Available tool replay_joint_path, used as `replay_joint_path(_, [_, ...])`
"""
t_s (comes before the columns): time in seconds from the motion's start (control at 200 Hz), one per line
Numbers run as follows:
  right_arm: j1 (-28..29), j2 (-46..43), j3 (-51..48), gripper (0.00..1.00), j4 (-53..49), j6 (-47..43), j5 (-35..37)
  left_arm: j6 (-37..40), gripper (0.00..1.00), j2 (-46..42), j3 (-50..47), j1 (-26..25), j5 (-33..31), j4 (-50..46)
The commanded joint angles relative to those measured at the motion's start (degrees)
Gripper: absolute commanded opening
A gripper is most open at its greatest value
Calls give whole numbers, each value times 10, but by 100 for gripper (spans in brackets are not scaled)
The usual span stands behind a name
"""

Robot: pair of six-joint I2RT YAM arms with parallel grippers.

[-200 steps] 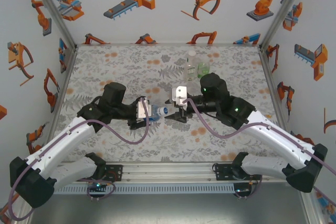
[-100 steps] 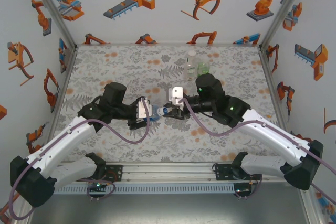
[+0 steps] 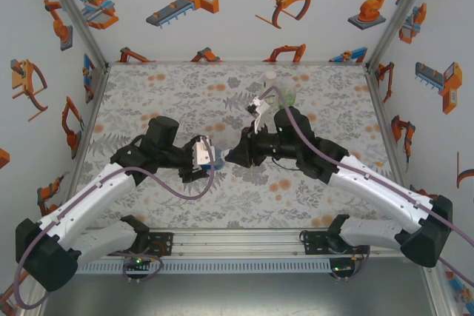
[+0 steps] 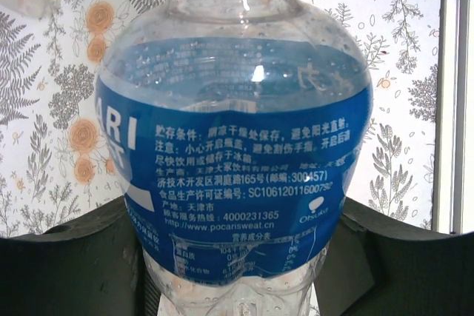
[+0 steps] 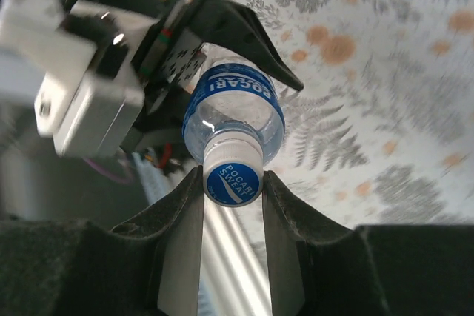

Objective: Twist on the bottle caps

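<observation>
We note the left gripper (image 3: pixel 210 159) and right gripper (image 3: pixel 234 158) meeting nose to nose over the middle of the table (image 3: pixel 163 94). Between them a blue-labelled bottle (image 3: pixel 219 161) shows as a sliver. Jaw positions cannot be told. Near the far edge, a clear bottle (image 3: pixel 270 81) and a green-tinted bottle (image 3: pixel 287 94) stand upright, just beside each other.

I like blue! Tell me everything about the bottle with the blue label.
The bottle is clear plastic with a blue label, white print and droplets inside. It is held sideways, its body clamped in the left gripper. Its white cap, blue on top, sits on the neck, pinched by the right gripper.
</observation>
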Motion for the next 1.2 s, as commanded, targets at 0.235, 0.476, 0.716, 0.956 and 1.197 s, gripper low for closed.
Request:
replay_joint_path(0.235, [1,21,-7,4,-49,416,125,-4,0,3,22,-6,46,25])
replay_joint_path(0.476, [2,27,15,34,-55,360,126,-6,0,3,21,-6,47,25])
replay_joint_path(0.716, [1,-3,72,63,-90,204,146,-4,0,4,20,-5,46,25])
replay_joint_path(0.956, [-3,-9,127,69,-131,6,142,-4,0,0,20,-5,45,23])
replay_joint_path(1.197, [-3,4,153,68,-143,-312,6,5,0,1,21,-6,57,17])
